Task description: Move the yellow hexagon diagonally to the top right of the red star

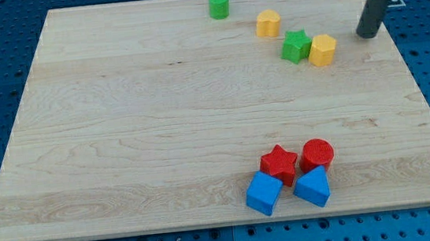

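Note:
Two yellow blocks lie at the view's upper right. The one that reads as the yellow hexagon touches the right side of a green star. The other yellow block lies up and left of them; its shape is unclear. The red star sits near the view's bottom, right of centre, far below the hexagon. My tip rests on the board to the right of the yellow hexagon and slightly above it, with a small gap between them.
A red cylinder touches the red star's right side. A blue cube and a blue triangular block lie just below them. A green cylinder stands near the wooden board's top edge.

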### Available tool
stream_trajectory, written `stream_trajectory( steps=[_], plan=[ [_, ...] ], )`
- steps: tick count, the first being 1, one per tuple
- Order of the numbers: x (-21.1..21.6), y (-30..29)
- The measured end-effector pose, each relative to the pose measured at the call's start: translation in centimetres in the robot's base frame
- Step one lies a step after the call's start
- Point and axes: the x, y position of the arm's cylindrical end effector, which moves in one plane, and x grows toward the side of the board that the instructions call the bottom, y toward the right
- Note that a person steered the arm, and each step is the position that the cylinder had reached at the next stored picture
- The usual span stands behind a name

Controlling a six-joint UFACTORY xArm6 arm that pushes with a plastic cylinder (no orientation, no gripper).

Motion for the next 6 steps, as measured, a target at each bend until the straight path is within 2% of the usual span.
stream_trajectory(
  steps=[1, 2, 3, 4, 5, 6],
  plan=[
    [1.7, -2.5],
    [6.2, -2.6],
    [7.9, -2.2],
    [2.8, -0.8],
    [-0.5, -2.6],
    [0.4, -5.8]
  ],
)
